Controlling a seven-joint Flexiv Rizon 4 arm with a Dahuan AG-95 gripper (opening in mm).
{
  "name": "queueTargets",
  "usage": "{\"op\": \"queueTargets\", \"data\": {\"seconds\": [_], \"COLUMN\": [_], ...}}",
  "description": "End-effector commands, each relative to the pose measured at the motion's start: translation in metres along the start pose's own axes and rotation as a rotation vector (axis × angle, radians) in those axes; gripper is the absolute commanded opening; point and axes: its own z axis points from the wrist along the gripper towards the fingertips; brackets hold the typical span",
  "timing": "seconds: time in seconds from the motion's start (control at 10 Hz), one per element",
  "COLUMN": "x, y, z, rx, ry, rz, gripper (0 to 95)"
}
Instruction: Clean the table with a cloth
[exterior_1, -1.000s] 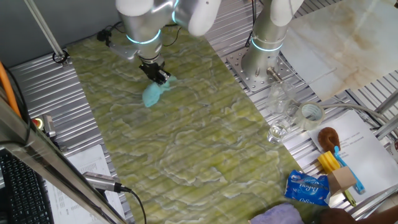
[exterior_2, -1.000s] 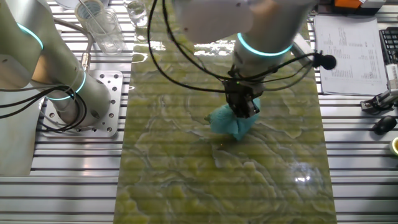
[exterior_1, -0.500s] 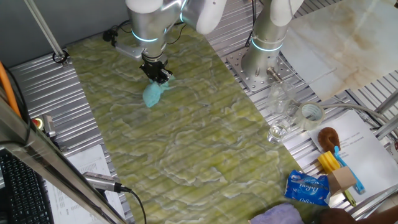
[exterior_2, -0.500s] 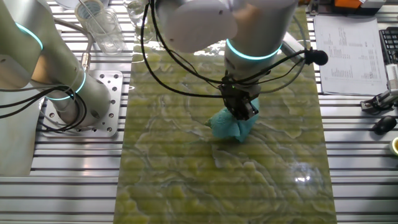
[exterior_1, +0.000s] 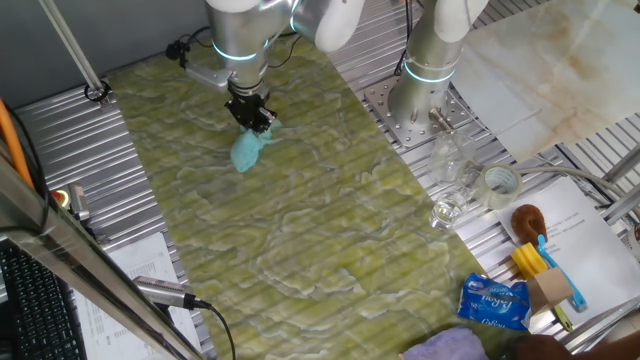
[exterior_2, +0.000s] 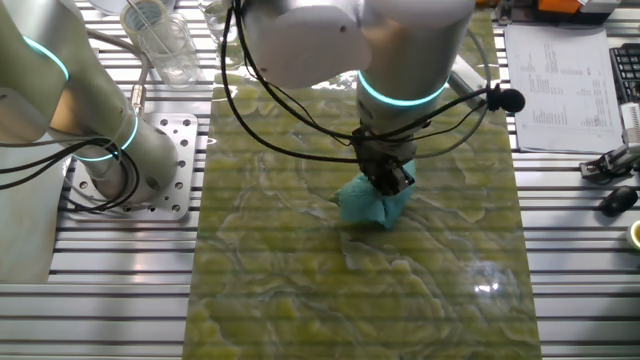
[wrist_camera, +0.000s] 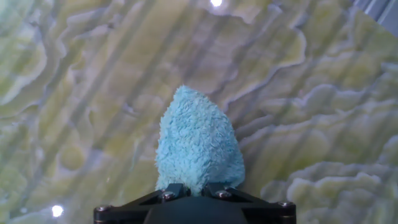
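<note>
The light-blue cloth (exterior_1: 244, 151) hangs bunched over the yellow-green marbled table (exterior_1: 300, 230), near its far end. My gripper (exterior_1: 254, 123) is shut on the cloth's upper edge and holds it over the table. In the other fixed view the gripper (exterior_2: 387, 180) pinches the cloth (exterior_2: 368, 206) at the middle of the table (exterior_2: 300, 280). In the hand view the fluffy cloth (wrist_camera: 197, 143) sticks out ahead of the gripper (wrist_camera: 194, 188) over the table (wrist_camera: 323, 124).
A second arm's base (exterior_1: 425, 85) stands on a metal plate right of the table. Clear glasses (exterior_1: 455, 165), a tape roll (exterior_1: 500, 182), a brush (exterior_1: 530, 220), a blue packet (exterior_1: 493, 302) and lavender fabric (exterior_1: 445, 346) lie at the right.
The arm's upper body has swung slightly over the table. The gripper and cloth have stayed at almost the same spot.
</note>
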Motion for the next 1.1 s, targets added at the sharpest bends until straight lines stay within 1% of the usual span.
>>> {"op": "queueTargets", "data": {"seconds": [0.1,0.3,0.4,0.5,1.1], "x": [0.000,-0.001,-0.002,-0.001,-0.001], "y": [0.001,0.002,0.002,0.002,0.002], "z": [-0.003,-0.011,-0.018,-0.019,-0.019], "rx": [-0.002,-0.008,-0.010,-0.009,-0.009], "ry": [-0.006,-0.005,0.002,0.004,0.004], "rz": [0.010,0.031,0.056,0.061,0.061], "gripper": [57.0,57.0,57.0,57.0,57.0]}}
